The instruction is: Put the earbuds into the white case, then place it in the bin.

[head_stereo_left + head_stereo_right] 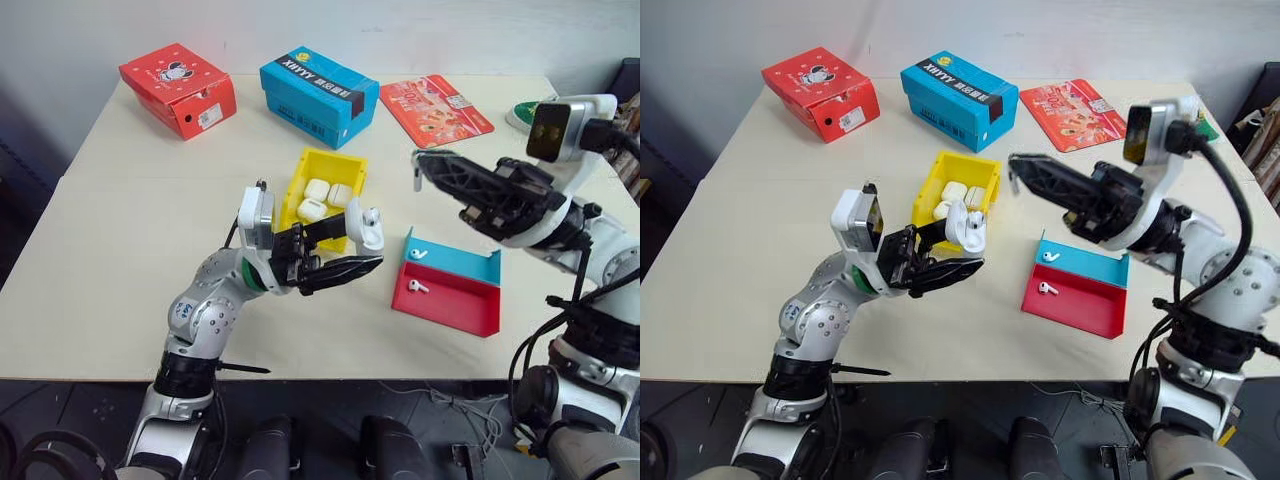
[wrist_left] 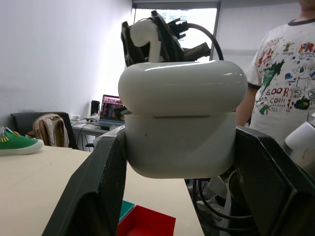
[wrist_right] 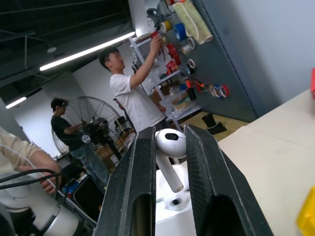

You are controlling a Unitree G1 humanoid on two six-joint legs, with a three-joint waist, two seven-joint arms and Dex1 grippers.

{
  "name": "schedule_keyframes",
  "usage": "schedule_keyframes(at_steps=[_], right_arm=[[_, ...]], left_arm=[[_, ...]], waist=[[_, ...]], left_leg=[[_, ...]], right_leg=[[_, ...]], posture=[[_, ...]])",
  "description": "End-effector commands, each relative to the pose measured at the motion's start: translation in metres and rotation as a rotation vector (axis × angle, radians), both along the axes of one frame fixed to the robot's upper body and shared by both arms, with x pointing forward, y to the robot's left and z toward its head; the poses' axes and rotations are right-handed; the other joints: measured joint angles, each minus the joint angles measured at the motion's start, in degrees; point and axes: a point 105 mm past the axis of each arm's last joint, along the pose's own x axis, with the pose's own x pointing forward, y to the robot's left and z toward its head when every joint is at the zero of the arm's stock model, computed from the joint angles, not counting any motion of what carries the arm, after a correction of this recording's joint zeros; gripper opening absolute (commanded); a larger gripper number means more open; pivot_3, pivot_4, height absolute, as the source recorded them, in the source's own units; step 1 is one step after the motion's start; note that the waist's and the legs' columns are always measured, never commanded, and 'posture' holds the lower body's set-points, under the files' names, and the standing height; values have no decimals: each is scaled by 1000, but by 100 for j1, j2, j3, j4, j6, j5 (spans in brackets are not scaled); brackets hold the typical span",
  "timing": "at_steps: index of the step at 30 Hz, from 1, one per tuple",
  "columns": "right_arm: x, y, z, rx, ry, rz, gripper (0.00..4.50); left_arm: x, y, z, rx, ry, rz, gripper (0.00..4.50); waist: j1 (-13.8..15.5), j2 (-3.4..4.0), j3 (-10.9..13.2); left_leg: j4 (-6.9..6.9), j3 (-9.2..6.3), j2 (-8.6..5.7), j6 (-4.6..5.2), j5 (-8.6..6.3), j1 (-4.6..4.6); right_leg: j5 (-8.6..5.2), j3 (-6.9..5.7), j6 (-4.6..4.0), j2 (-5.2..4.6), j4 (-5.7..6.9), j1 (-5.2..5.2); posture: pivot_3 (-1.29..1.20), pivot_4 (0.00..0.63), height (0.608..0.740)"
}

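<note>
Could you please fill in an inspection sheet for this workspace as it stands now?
Surface: cream table, mostly bare at the near left.
Job's things: white case held above the table beside the yellow bin, which holds three more cases; one earbud held, two earbuds in the red and blue tray.
Clutter: red shoebox, blue shoebox, red packet.
Grippers: left gripper shut on the case; right gripper shut on the earbud.
Cables: black cables along the right arm.
Surroundings: people, a fan, shelves.

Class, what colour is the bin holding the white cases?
Bright yellow bin; clearest in the left eye view.
</note>
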Motion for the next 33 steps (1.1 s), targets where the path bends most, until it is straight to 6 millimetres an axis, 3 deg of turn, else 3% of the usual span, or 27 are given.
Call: schedule_keyframes(at_steps=[1, 17, 33], right_arm=[[-15, 8, 3, 0, -46, 14, 453], [-16, 18, -13, 24, -1, -14, 453], [-13, 24, -39, -82, -23, -63, 453]], left_arm=[[-1, -2, 10, -30, -48, 3, 2800], [-2, -12, 17, -82, -45, 5, 2800], [6, -11, 26, -142, -47, 65, 2800]], waist=[[-8, 0, 0], [-5, 0, 0], [0, -1, 1]], left_leg=[[0, 1, 0, 0, 0, 0], [-1, 6, 4, 3, 0, 1], [-2, 6, 5, 6, -1, 0]], right_leg=[[0, 0, 0, 0, 0, -1], [0, 3, 0, 5, -1, -3], [0, 2, 0, 5, -6, -3]], posture=[[0, 150, 740], [0, 150, 740], [0, 150, 740]])
